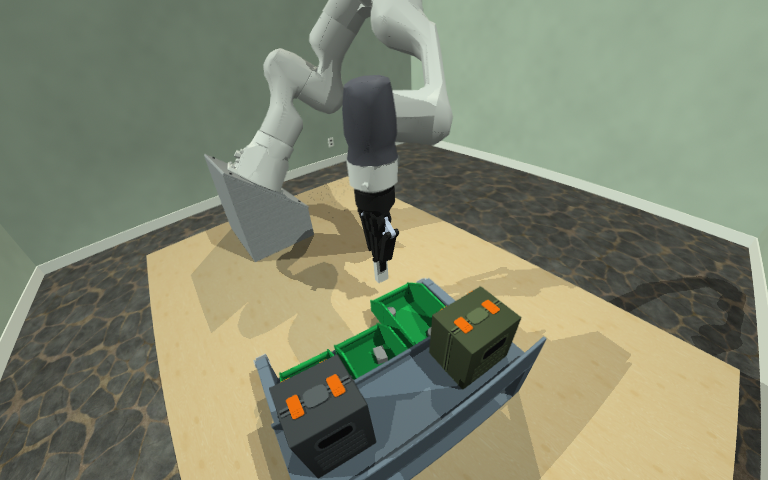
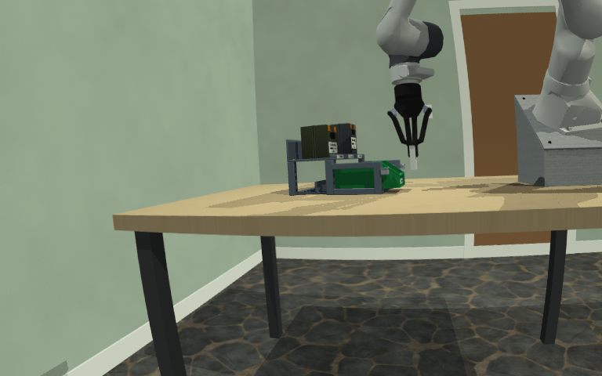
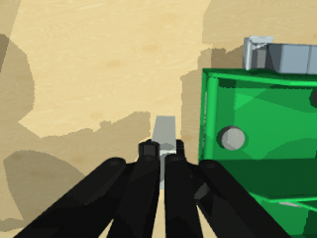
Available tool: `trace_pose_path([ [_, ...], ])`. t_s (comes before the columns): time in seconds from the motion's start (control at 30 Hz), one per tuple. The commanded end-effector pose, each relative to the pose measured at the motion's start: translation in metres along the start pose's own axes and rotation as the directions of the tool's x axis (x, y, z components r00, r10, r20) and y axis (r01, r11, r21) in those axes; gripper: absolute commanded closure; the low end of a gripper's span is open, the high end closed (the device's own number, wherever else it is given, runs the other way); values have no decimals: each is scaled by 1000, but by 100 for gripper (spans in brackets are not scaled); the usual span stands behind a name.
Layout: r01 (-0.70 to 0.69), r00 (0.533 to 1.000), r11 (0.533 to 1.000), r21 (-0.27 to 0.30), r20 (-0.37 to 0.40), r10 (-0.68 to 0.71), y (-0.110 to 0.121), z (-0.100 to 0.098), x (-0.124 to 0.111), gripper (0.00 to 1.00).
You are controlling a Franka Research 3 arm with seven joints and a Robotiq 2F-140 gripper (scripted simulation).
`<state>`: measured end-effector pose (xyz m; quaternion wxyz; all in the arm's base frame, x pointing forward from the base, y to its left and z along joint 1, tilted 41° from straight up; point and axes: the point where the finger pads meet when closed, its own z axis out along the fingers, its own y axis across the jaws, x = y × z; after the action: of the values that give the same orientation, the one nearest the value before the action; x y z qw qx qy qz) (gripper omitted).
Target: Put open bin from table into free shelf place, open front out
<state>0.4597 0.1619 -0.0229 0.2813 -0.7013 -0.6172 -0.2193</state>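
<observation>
Hanging clenched and empty, the pincer (image 1: 382, 275) hovers just before the tilted green bin (image 1: 408, 313)

You see green bins (image 1: 404, 316), a grey shelf (image 1: 453, 396), an olive box (image 1: 475, 339) right, a charcoal box (image 1: 322, 421) left, orange latches (image 1: 294, 406).

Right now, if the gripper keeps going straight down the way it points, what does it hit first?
The table, probably. The shut gripper points down at bare wood just beside the tilted green bin; the wrist view suggests it would miss the bin's rim, narrowly.
</observation>
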Motion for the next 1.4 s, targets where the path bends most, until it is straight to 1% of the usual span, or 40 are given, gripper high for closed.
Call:
trace_pose_path([
  [0.0,19,1000,1000,-15,9,-19,5,10,-2,100],
  [0.1,19,1000,1000,-15,9,-19,5,19,-2,100],
  [0.17,19,1000,1000,-15,9,-19,5,19,-2,100],
  [0.37,19,1000,1000,-15,9,-19,5,32,-2,100],
  [0.57,19,1000,1000,-15,9,-19,6,40,-2,100],
  [1.37,19,1000,1000,-15,9,-19,6,42,-2,100],
])
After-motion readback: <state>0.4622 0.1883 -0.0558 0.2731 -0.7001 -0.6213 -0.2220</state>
